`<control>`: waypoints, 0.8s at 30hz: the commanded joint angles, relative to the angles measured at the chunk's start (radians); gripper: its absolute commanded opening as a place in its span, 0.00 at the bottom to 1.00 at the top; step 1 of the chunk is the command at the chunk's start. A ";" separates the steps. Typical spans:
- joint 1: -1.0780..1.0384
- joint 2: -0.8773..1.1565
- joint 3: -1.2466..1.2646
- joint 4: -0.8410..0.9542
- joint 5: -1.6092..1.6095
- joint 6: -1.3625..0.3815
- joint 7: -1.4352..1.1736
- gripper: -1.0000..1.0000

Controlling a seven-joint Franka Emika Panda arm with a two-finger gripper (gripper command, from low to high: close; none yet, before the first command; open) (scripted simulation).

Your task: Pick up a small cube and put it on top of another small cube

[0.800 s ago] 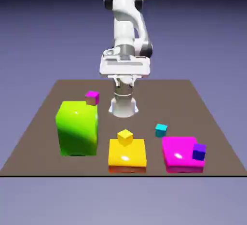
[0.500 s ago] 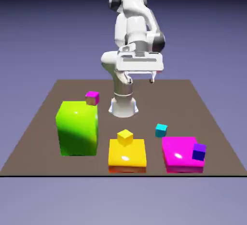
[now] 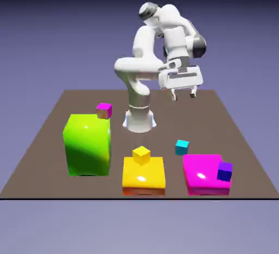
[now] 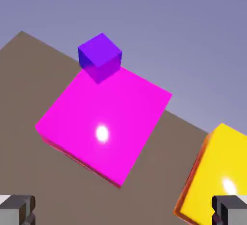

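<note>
**Robot arm with open jaws above a surface of coloured blocks and cubes**

The white arm (image 3: 144, 67) rises from the far side of the surface (image 3: 155, 138) and leans toward the exterior view's right. Its jaws (image 3: 184, 96) are wide open, the two fingertips well apart with nothing between them, and hang above the surface. The small cyan cube (image 3: 182, 147) rests on the surface, below the jaws and nearer the camera, just beyond the flat magenta block (image 3: 206, 172). A small dark blue cube (image 3: 224, 171) appears at that block's right edge in the exterior view; the hand view shows it by one corner of the block, though its exact support cannot be determined. To the left of the magenta block lies the yellow block (image 3: 143, 172), with a small yellow cube (image 3: 141, 155) showing at its far edge. The tall green block (image 3: 88, 146) stands farthest left, and a small magenta cube (image 3: 104, 110) is visible by its upper right corner. In the hand view, the magenta block occupies the middle, and the yellow block is cut off at the right border.
</note>
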 commanded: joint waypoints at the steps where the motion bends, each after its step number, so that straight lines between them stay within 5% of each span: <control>1: -0.007 -0.023 0.036 -0.005 0.043 -0.031 -0.027 0.50; 24: -0.170 -0.551 0.870 -0.117 1.025 -0.739 -0.645 0.50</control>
